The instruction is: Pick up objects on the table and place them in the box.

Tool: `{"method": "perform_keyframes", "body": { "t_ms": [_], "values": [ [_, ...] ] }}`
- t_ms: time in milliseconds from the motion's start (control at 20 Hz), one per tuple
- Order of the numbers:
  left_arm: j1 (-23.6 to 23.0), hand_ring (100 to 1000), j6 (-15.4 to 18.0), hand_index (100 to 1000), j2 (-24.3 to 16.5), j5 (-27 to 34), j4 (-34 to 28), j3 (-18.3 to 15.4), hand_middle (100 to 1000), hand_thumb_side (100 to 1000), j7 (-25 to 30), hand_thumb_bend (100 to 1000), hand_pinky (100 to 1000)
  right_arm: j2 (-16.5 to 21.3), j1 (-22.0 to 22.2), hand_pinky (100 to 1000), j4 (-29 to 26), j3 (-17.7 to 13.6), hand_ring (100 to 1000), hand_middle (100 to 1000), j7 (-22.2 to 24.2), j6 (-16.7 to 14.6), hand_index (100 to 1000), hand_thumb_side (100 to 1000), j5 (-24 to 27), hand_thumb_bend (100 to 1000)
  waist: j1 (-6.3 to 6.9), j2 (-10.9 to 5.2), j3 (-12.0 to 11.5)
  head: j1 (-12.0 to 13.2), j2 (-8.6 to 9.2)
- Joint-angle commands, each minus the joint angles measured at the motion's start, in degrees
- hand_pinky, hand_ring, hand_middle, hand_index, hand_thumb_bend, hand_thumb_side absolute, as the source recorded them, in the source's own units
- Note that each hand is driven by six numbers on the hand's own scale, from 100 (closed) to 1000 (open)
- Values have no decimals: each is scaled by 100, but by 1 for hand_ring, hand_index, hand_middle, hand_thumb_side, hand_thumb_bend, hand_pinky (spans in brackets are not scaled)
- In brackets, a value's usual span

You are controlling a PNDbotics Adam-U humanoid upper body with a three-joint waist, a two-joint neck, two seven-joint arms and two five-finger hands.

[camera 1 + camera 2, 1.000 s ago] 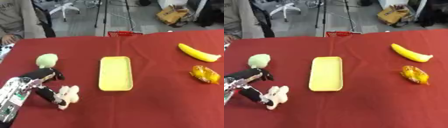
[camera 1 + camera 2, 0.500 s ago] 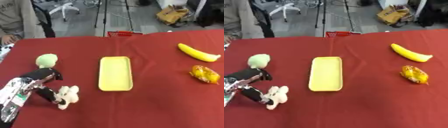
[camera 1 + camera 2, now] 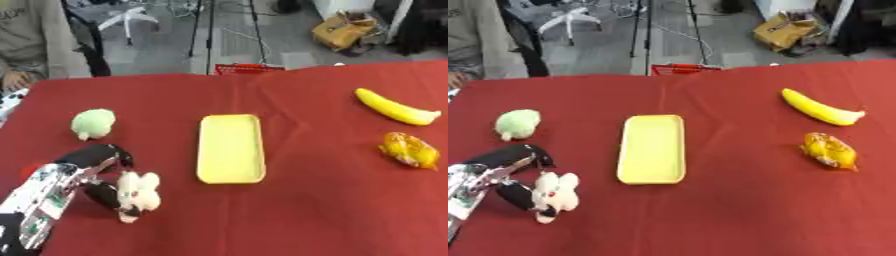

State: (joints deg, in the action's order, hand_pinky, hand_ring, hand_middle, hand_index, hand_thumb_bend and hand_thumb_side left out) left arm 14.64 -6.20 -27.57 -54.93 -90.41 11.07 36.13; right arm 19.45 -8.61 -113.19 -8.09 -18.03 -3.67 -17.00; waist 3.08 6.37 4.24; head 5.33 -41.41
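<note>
A white plush toy (image 3: 137, 194) lies on the red table at the lower left. My left hand (image 3: 90, 168) comes in from the lower left corner and sits against it, black fingers curled beside and above the toy; whether they close round it I cannot tell. A pale green plush (image 3: 93, 123) rests farther back on the left. The shallow yellow box (image 3: 231, 148) lies in the middle. At the right lie a yellow banana (image 3: 395, 107) and an orange-yellow crinkled object (image 3: 409, 149). My right hand shows in neither view.
The red table (image 3: 306, 210) has its far edge at the top, with a small red basket (image 3: 248, 68) on the floor just behind it. A seated person's sleeve (image 3: 22, 60) is at the far left edge. A bag and chair stand on the floor beyond.
The white plush and my left hand are about where they were. All other objects lie as before.
</note>
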Motion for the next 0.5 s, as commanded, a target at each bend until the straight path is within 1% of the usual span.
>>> {"method": "perform_keyframes", "body": {
  "t_ms": [50,100,150,200,250,300,350,400,450,500],
  "values": [
    [91,633,49,692,-69,8,10,-11,584,356,159,846,732,106,-74,621,-128,-21,712,782,6,-14,853,702,55,100,57,7,5,17,42],
    [93,607,53,668,-65,-19,17,-11,558,357,169,818,719,106,-73,621,-127,-22,712,782,3,-14,853,703,56,100,57,7,6,17,42],
    [95,600,53,661,-63,-52,25,-13,549,358,176,810,716,105,-72,621,-126,-22,712,782,2,-14,853,703,57,100,57,7,7,17,40],
    [96,546,55,596,-59,-81,29,-14,484,364,178,744,693,104,-72,621,-125,-22,712,782,1,-14,854,705,59,100,57,7,7,17,40],
    [100,494,47,529,-53,-101,15,-33,415,395,132,656,669,102,-72,621,-124,-24,712,782,-3,-15,854,706,61,100,57,6,6,15,44],
    [96,494,32,529,-47,-99,5,-45,415,395,58,656,669,102,-72,621,-123,-25,712,782,-7,-15,854,706,64,100,57,6,6,13,47],
    [97,457,9,456,-37,-76,-15,-67,337,421,-43,598,648,102,-72,621,-122,-28,712,782,-11,-15,854,706,65,100,56,5,5,10,49],
    [93,457,-17,456,-32,-42,-29,-81,337,421,-148,598,648,103,-72,621,-121,-30,712,782,-14,-16,854,706,66,100,56,5,5,10,52],
    [95,435,-50,410,-14,10,-52,-112,287,449,-260,584,634,102,-72,621,-120,-32,712,782,-17,-16,854,706,67,100,55,4,2,5,55],
    [94,435,-84,410,0,68,-74,-139,287,449,-352,584,634,102,-73,621,-120,-34,712,782,-19,-16,854,706,67,100,55,4,1,1,57]
  ]
}}
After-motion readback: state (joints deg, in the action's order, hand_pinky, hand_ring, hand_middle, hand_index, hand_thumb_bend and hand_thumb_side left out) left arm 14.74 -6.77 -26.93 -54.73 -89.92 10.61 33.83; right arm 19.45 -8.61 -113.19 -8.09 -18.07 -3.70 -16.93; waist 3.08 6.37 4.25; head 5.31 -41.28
